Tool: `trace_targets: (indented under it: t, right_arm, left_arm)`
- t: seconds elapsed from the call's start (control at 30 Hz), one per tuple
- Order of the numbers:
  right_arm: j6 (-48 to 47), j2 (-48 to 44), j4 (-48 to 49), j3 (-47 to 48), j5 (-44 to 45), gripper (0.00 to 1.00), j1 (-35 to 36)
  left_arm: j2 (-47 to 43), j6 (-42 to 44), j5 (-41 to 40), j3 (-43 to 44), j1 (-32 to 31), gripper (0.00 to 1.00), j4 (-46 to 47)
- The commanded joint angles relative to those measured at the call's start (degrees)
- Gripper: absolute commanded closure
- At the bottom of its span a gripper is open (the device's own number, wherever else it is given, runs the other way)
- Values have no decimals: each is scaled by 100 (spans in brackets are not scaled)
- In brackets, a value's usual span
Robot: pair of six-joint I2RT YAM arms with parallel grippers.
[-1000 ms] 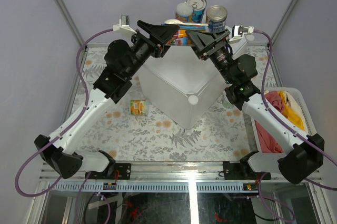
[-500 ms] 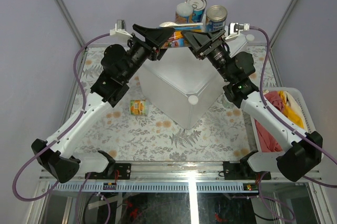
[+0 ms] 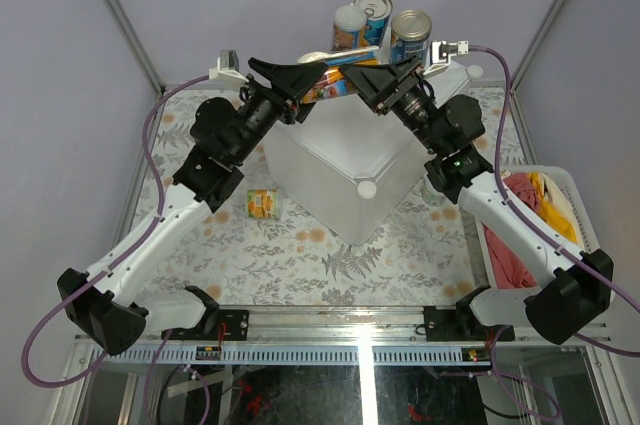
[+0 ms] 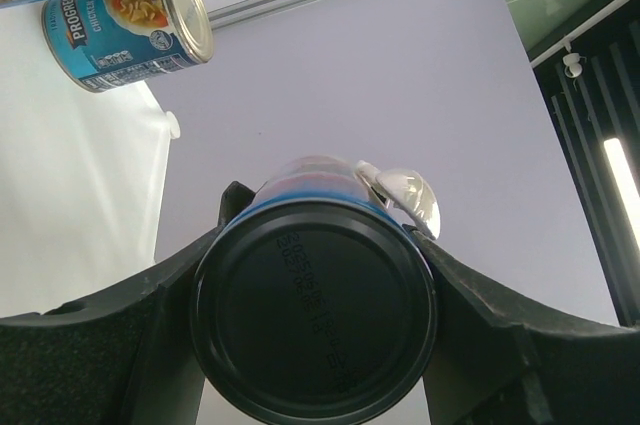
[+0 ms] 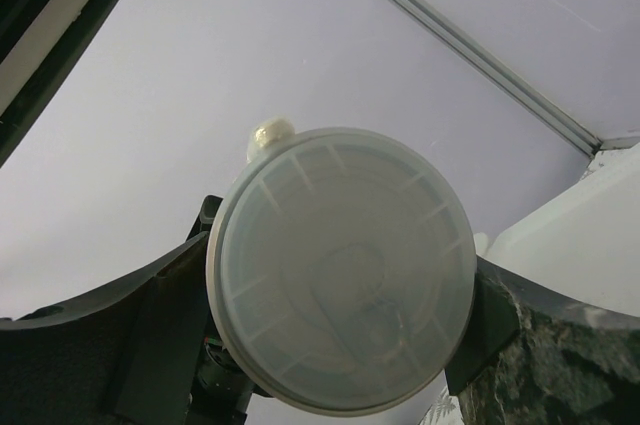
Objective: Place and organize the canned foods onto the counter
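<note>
We count five canned foods. Three stand upright at the far corner of the large white plastic cube-shaped counter (image 3: 350, 140): two blue-labelled tins with silver tops (image 3: 373, 7) (image 3: 411, 33), and one white-lidded tin (image 3: 348, 20) just beside them. A fourth, a small yellow-orange-labelled tin (image 3: 262, 203), lies on the fern-patterned table (image 3: 300, 255) to the left of the counter, nearer the left arm. The last one is held by both arms, one at each end.

The left tool (image 4: 318, 245) is clamped on a blue-and-orange-labelled tin (image 3: 333, 82) whose dark end faces its wrist camera; the right tool (image 5: 340, 245) is clamped on the same tin's other end, with a translucent white plastic lid (image 5: 340, 285), lid toward its camera. So the tin's long axis runs from tool to tool, lying over rather than upright.

Both tools meet above the far part of the counter, with the standing trio just beyond them and the bare top below and nearer. We judge that the coming move turns on this: the held tin must be tipped upright and lowered onto free top beside the trio without knocking it, and the two tools are close enough to each other to collide.
</note>
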Motion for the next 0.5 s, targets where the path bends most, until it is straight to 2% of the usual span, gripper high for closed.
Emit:
trace_targets:
  t: [0.0, 0.2, 0.47]
  right_arm:
    - [-770, -3, 237, 590, 429, 66, -262]
    - [-1041, 60, 159, 764, 224, 68, -278]
    - [-1174, 95, 166, 855, 169, 70, -324]
  left_arm:
    - [-243, 251, 597, -74, -54, 63, 489]
    - [-234, 277, 632, -103, -63, 40, 441]
    - [-252, 277, 655, -220, -58, 28, 379]
